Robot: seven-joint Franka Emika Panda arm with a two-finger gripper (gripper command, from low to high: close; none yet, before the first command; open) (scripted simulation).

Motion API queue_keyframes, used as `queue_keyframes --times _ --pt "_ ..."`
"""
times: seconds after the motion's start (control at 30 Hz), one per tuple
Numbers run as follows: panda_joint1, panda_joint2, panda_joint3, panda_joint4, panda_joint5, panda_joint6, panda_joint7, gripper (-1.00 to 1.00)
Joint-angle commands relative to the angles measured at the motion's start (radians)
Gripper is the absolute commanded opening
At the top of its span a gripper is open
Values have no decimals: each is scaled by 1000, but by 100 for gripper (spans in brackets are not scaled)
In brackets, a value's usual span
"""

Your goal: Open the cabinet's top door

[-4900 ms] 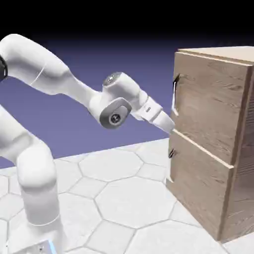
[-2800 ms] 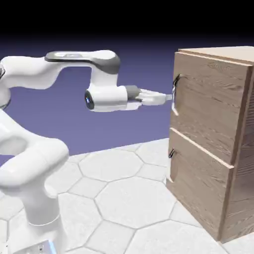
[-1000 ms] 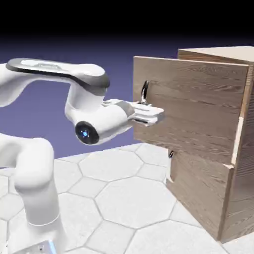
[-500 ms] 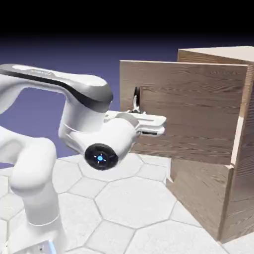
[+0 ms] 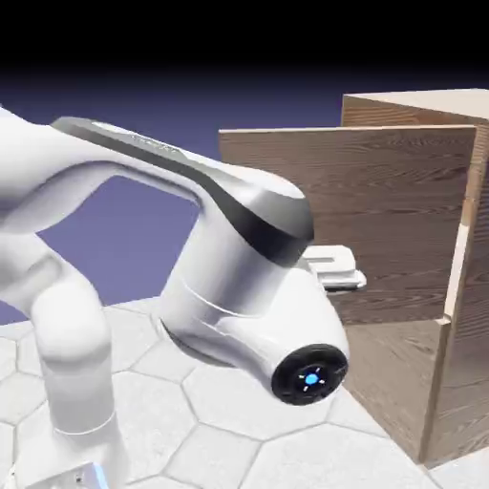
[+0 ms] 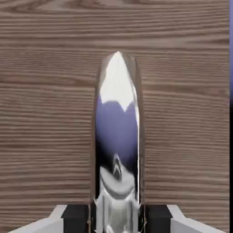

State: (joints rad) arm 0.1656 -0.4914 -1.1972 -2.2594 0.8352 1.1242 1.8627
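Exterior view, left to right.

Arm point(image 5: 105, 167), white, one: its base point(image 5: 81, 463) sits low at the exterior view's left, on the tiled floor point(image 5: 239, 430). The upper links run across the upper left, then bend down steeply to the wrist. The wrist's round black cap point(image 5: 310, 374), one, with a blue light, faces the camera and tilts downward, below the bottom edge of the door.

Pincer point(image 6: 117, 219), one, with two fingers: mostly behind the wrist in the exterior view; part of the white hand point(image 5: 332, 267) shows past it, against the door. In the hand view, one dark finger pad point(image 6: 75, 218) stands at each side of the handle. State: clenched on the handle.

Handle point(image 6: 117, 132), one in sight, shiny and curved: upright in the hand view, on the door's outer face near its free edge, its lower end between the pads. The arm hides it in the exterior view.

Top door point(image 5: 392, 205), one, wood grain: standing open, swung out from the cabinet, its free edge toward the exterior view's left and its other side edge at the cabinet. The pincer is at its outer face, near the free edge.

Lower panel point(image 5: 396, 382), one, wood grain: below the door, closed, partly covered by door and wrist.

Cabinet point(image 5: 468, 401), one, light brown, boxy: upright at the exterior view's right edge.
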Motion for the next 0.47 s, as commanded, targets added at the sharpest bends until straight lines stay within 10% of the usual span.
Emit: queue_keyframes --times 0.0,0.43 --pt "35 15 -36 25 -7 -24 -7 -100" --pt "506 -48 -438 287 -128 -167 29 -100"
